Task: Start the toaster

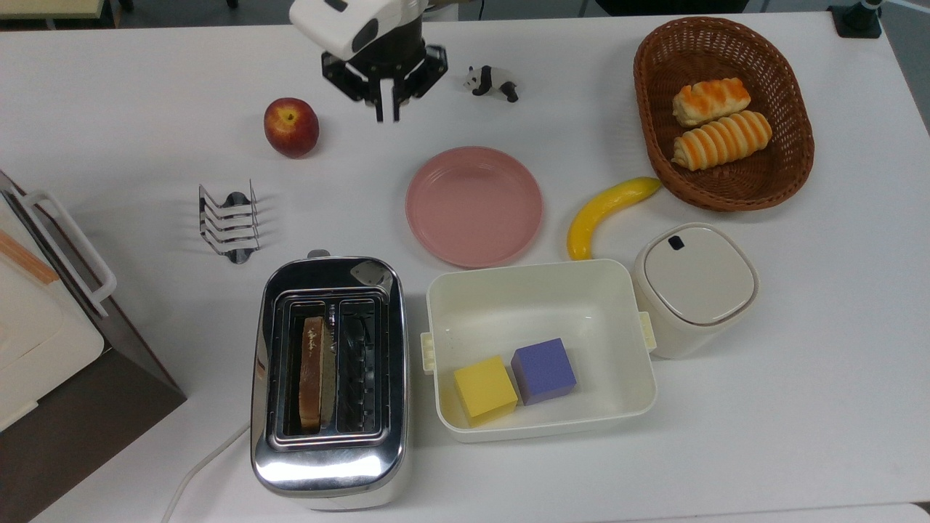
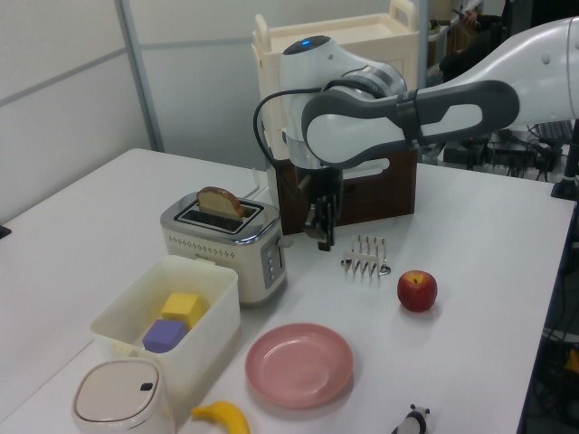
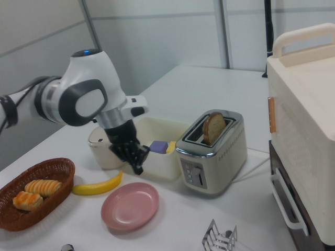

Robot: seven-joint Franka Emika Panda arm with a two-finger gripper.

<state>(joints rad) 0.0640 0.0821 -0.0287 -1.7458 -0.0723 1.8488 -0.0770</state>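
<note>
Toaster (image 1: 328,378) at 7 o'clock on table, bread in slot. Gripper (image 1: 387,115) at 12, high up, jaws pinched together, holding nothing. Come down onto lever, push straight down.

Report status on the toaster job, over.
Gripper shut, empty, in the air between apple and panda toy. Toaster untouched, bread slice sticking up from one slot. Toast rack stands near the toaster's lever end.
</note>
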